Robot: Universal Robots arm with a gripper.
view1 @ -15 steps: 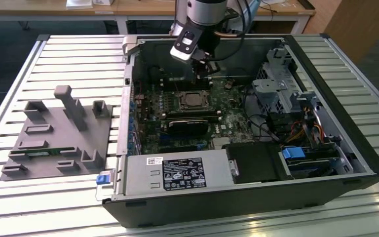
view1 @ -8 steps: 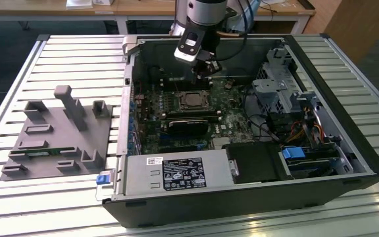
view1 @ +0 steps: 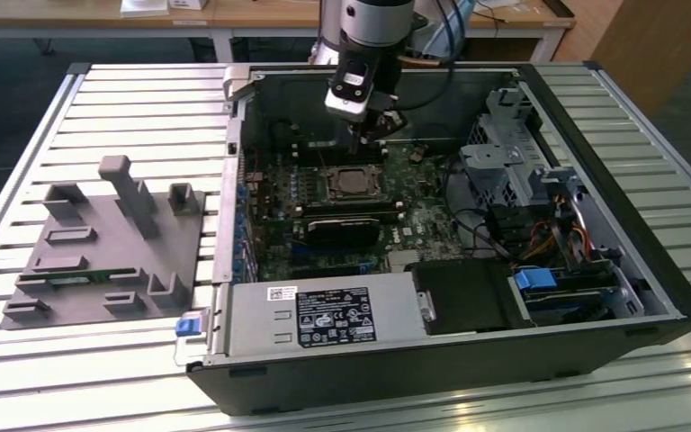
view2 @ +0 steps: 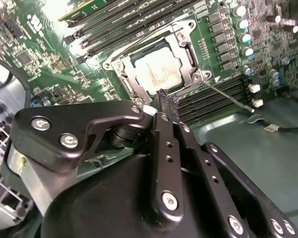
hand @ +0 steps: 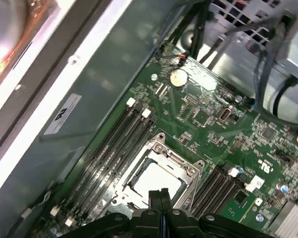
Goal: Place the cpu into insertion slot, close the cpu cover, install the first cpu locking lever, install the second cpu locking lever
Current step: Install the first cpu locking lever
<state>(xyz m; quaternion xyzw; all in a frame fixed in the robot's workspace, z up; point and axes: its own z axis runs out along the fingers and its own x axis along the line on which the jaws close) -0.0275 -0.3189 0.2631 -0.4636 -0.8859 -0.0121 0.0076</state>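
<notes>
Above the motherboard (view2: 54,59), your gripper (view2: 167,100) hangs, jaws pressed together. The cpu (view2: 159,72) sits under the lowered cpu cover (view2: 187,55).

The exterior view looks down on the whole case (view1: 442,373); both wrist views peer closely past my gripper (view2: 168,101) (hand: 159,194) at the cpu cover (view2: 186,52) (hand: 174,159).

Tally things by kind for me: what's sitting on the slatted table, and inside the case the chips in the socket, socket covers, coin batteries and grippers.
Computer case: 1
Grey holder: 1
Chip: 1
Metal cover: 1
Coin battery: 1
Gripper: 1
Total: 6
</notes>
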